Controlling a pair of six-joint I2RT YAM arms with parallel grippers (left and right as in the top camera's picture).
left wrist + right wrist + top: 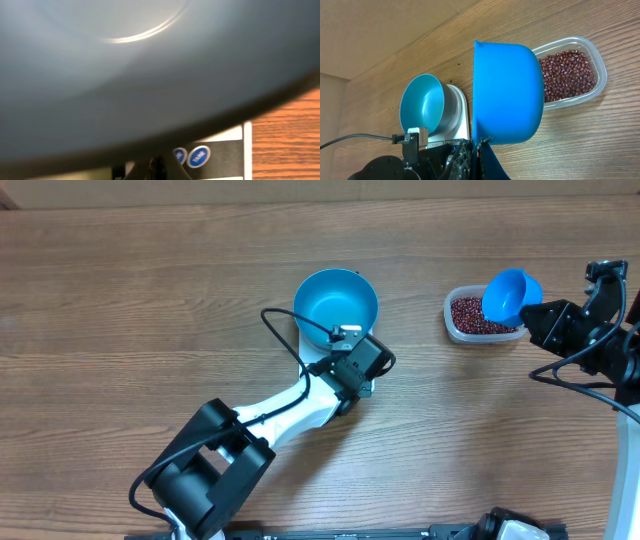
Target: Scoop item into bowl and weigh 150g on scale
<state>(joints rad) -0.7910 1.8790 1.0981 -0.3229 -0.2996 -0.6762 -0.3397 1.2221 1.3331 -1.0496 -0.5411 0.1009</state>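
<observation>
The blue bowl point(336, 302) stands on the white scale point(316, 352). My left gripper point(348, 348) is shut and empty at the scale's front edge, just below the bowl. In the left wrist view the bowl's blurred inside point(150, 70) fills most of the frame, and the shut fingertips point(157, 169) sit by the scale's black strip with blue buttons point(198, 156). My right gripper point(545, 315) is shut on the handle of a small blue scoop point(510, 294), held over a clear tub of red-brown beans point(478, 314). The scoop point(507, 95) hides part of the beans point(567, 72); its inside shows no beans.
The clear tub point(600, 75) sits right of the bowl point(422, 105) and scale point(460, 117), with bare wood between them. The left arm point(215, 465) and its cable stretch from the near table edge to the scale.
</observation>
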